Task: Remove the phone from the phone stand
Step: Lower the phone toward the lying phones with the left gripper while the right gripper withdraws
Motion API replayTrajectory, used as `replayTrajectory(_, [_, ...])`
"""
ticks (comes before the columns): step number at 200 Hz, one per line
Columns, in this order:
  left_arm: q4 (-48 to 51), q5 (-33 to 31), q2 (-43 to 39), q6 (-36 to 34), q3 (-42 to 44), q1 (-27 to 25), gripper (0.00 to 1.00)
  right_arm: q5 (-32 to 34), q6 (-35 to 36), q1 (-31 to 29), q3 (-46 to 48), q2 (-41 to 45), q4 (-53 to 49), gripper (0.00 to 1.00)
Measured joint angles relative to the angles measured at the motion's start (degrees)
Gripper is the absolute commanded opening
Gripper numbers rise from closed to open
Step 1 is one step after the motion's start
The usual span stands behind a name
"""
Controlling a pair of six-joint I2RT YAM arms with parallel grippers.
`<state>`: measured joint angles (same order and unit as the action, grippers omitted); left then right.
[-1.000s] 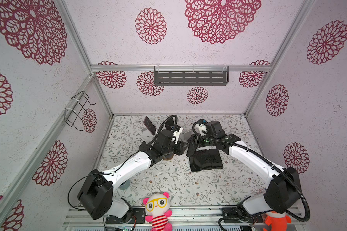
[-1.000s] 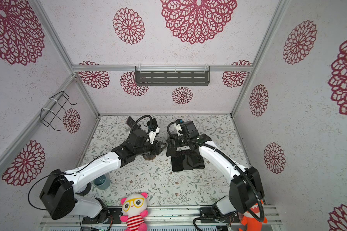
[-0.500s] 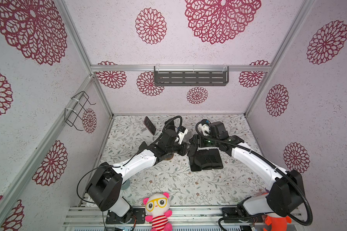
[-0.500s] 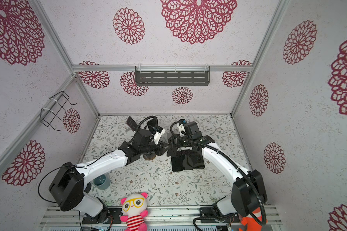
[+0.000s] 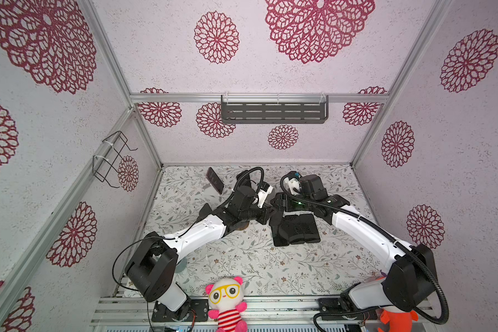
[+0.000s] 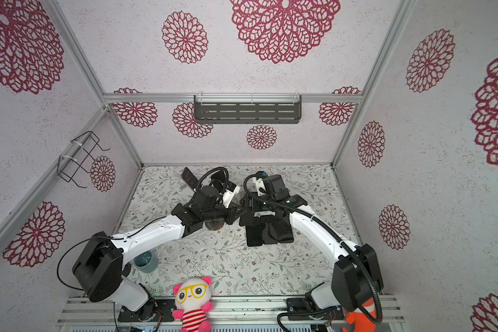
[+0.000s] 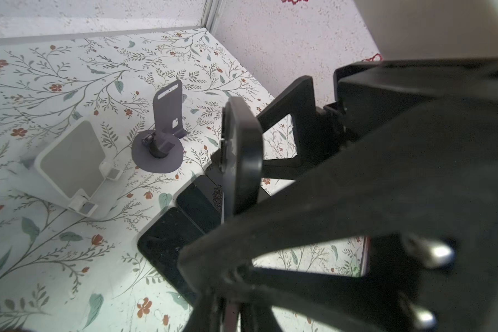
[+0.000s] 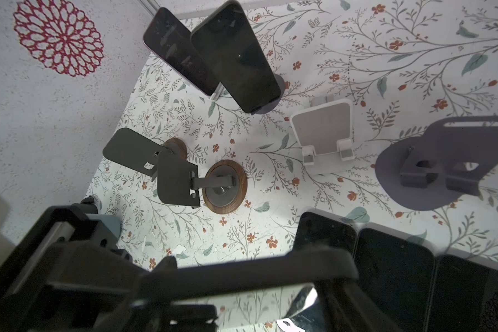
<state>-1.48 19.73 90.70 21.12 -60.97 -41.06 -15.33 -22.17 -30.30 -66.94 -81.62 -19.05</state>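
A dark phone [image 7: 243, 161] hangs edge-on in the air between my two grippers at mid-table, off every stand. My left gripper [image 7: 230, 290] is shut on its thin lower edge. Fingers [image 7: 302, 120] of my right gripper hold it across its width. In both top views the left gripper [image 5: 266, 215] and the right gripper [image 5: 279, 202] meet and hide the phone. Empty stands are nearby: a dark wooden-based phone stand [image 8: 224, 186], a white one [image 8: 322, 129] and a purple-grey one [image 8: 443, 166].
Three black phones [image 5: 295, 230] lie flat side by side under the right arm. Two more phones [image 8: 236, 57] lean on stands at the back left. A teal cup [image 6: 145, 261] and plush toys [image 5: 227, 299] sit near the front edge.
My left arm has swung right to meet the right gripper, and its jaws have closed. The right gripper has shifted only slightly and kept the same width.
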Motion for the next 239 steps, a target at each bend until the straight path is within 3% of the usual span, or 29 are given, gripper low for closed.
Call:
replayTrajectory(20, [0.00, 0.00, 0.00, -0.09, 0.00, -0.02, 0.04, 0.07, 0.00, 0.00, 0.00, 0.00, -0.07, 0.68])
replayTrajectory(48, [0.04, -0.02, 0.00, 0.11, 0.00, -0.04, 0.03, 0.09, -0.24, 0.00, 0.00, 0.00, 0.02, 0.91])
replayTrajectory(64, [0.24, -0.09, 0.02, 0.35, 0.02, -0.04, 0.01, 0.13, -0.57, 0.00, -0.02, 0.00, 0.50, 0.99])
replayTrajectory(187, [-0.02, -0.90, 0.02, 1.25, 1.42, -0.04, 0.00, 4.28, -0.37, 0.04, -0.04, 2.99, 0.15, 0.98])
replayTrajectory(239, [1.29, -1.57, 0.02, 1.36, 1.14, -0.04, 0.00, 11.74, 3.82, 0.94, -3.54, 6.80, -8.13, 0.91])
